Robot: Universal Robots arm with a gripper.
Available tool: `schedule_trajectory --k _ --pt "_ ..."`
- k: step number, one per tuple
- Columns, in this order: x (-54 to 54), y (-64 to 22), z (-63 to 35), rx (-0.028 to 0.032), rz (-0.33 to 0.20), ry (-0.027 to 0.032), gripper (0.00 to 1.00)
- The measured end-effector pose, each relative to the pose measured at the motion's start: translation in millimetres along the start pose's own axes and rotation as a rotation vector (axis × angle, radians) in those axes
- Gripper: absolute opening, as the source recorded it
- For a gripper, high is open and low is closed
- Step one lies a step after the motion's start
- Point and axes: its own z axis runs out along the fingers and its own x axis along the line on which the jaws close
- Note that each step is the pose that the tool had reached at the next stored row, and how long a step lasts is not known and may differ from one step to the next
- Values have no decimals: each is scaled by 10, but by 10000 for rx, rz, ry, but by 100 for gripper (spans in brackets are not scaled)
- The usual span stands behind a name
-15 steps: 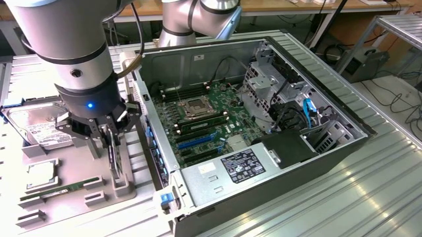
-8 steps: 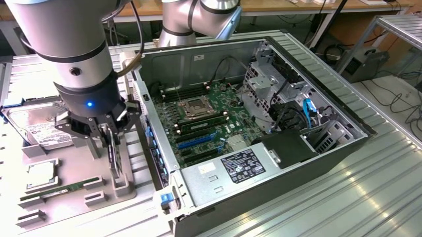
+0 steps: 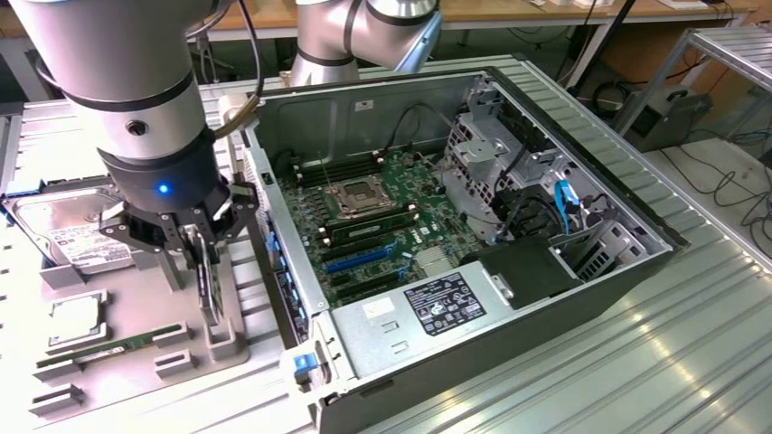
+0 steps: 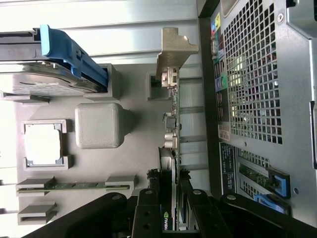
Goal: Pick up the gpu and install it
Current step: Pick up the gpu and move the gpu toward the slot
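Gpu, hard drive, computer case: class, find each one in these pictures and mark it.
gpu (image 4: 171, 126): wrist view, on the card's thin edge, mid-length.
hard drive (image 3: 72, 240): exterior view, on its white label.
computer case (image 3: 483, 362): exterior view, on its dark outer side wall.

gpu (image 3: 209, 294) on tray (image 3: 133, 303) beside case (image 3: 507, 339)

- A small green-and-white logo mark was seen on the black gpu (image 4: 167, 220); the letters beside it read "NVIDIA".
- A black label with white print was carried by the power supply (image 3: 444, 303); its lines were not legible.
- A white label was borne by the hard drive (image 3: 75, 237); its print was unreadable.
- A dark printed strip was found on the computer case (image 4: 227, 163); nothing could be read.
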Motion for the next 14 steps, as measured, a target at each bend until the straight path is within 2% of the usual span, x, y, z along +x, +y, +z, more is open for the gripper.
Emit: schedule_trajectory --k 14 --pt "-1 2 -43 0 0 0 26"
